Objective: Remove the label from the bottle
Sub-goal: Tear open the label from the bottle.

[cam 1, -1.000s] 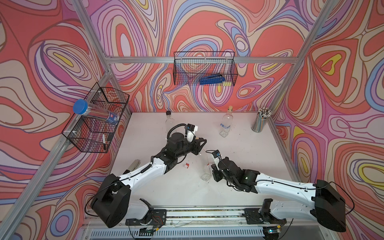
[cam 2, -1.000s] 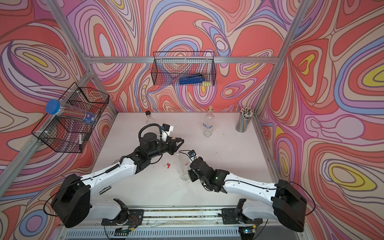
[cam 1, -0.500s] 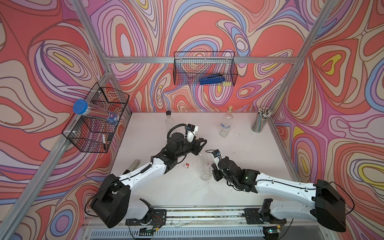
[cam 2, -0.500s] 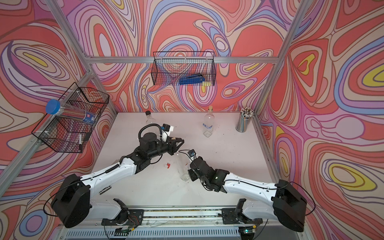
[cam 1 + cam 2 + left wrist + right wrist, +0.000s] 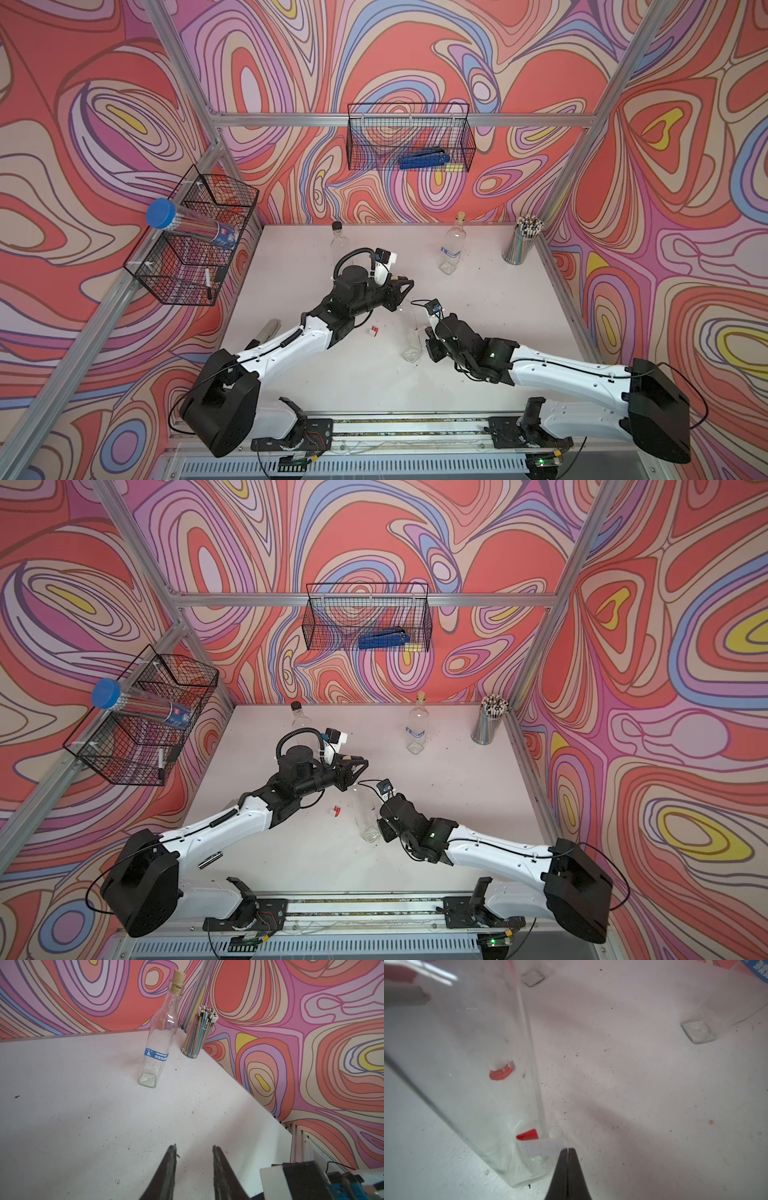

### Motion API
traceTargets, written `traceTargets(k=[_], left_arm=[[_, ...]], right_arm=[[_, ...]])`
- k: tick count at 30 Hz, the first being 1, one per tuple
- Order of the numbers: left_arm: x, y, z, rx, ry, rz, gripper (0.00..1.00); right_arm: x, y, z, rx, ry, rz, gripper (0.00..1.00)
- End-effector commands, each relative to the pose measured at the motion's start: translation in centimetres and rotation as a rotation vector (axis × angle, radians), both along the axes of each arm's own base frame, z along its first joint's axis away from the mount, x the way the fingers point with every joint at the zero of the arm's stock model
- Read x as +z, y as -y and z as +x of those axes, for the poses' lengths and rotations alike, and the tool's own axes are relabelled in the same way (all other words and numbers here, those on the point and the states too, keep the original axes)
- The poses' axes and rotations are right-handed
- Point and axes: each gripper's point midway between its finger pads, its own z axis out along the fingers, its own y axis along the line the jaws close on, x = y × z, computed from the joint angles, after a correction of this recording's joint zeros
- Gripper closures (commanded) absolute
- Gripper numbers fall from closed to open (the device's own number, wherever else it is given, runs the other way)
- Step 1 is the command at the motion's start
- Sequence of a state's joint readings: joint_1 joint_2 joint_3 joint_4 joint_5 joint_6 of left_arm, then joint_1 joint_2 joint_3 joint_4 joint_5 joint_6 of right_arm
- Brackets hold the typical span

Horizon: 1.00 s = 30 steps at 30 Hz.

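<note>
Two black fingers of the right gripper (image 5: pixel 568 1149) are pressed flat together, tip to tip. They pinch the free end of the label (image 5: pixel 539 1148), a short strip peeled away from the bottle (image 5: pixel 477 1084) low on its side, just above the base. The strip shows a plain white back toward the wrist camera and a red face where it curls against the glass. In both top views the left gripper (image 5: pixel 194 1147) sits at the bottle's upper end, clamped on the neck, with a gap between its tapered fingertips. The contact itself is out of its wrist camera's sight. The bottle is held up with its base clear of the table (image 5: pixel 478 332), near the middle and between the two arms. It is clear glass, square in section, with smooth walls and a thick flat base. A small red scrap (image 5: pixel 373 331) lies on the matte, speckled white tabletop below it.
</note>
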<state>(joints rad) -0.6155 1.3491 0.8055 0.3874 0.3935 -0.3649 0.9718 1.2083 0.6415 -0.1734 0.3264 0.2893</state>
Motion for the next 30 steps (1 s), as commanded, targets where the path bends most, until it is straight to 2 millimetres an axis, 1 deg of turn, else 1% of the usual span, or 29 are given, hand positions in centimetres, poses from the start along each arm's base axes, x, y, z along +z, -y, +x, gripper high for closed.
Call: traceTargets(k=[1,19,30], left_arm=[[-0.1,-0.2,-0.7,-0.022,0.019,0.020,1.00],[-0.1,-0.2,-0.9,-0.027,0.024,0.018,1.00],[-0.2,-0.3,-1.1,-0.035,0.029,0.030,1.00]], right_arm=[[0.6,0.5,0.7,-0.036,0.018,-0.009,1.00],[0.9,1.3,1.5,-0.064,0.031,-0.014,1.00],[1.1,1.5,1.5,-0.071,0.037,-0.013,1.00]])
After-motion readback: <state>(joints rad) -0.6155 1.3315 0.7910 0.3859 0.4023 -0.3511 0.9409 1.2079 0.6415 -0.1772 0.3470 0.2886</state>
